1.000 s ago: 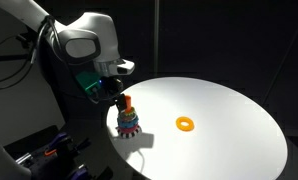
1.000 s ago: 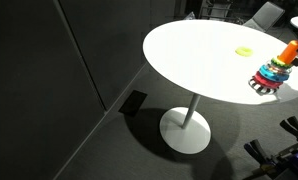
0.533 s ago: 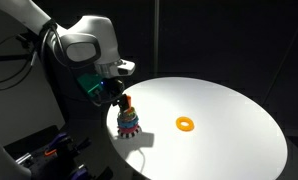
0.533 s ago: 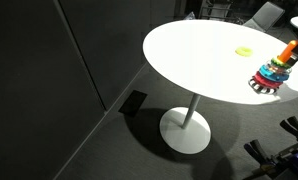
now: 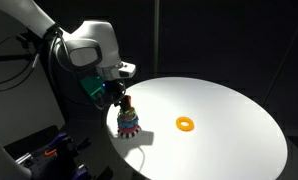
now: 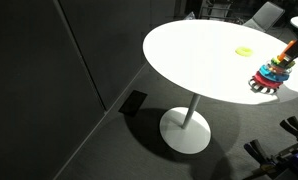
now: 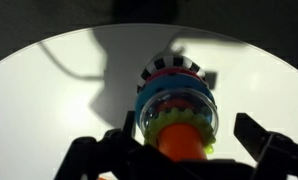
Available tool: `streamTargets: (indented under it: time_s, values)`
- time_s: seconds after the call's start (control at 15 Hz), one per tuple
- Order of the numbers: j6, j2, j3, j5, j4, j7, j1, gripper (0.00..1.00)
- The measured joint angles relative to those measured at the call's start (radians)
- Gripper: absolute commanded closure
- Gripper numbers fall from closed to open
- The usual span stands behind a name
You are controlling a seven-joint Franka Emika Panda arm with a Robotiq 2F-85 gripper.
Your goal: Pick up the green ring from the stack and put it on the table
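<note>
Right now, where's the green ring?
Wrist view: the green ring sits high on the stack, around its orange peg, under the open gripper. The stack stands near the table edge.

Wrist view: tool [image 7: 181, 140] fingers dark, cut off by bottom edge. Green ring [image 7: 194, 127] partly hidden behind blurred orange peg [image 7: 179, 150]. Exterior view: table [image 6: 219, 60] clipped at right edge. Rings of the stack [image 6: 273, 70] big enough to sort by colour.
</note>
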Motion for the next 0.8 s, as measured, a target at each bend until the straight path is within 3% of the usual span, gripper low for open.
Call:
streamTargets:
  time_s: [0.4, 0.8]
  values:
    - [0.021, 0.012, -0.006, 0.102, 0.004, -0.064, 0.011, 0.0]
    - [0.025, 0.013, -0.016, 0.121, 0.005, -0.086, 0.011, 0.0]
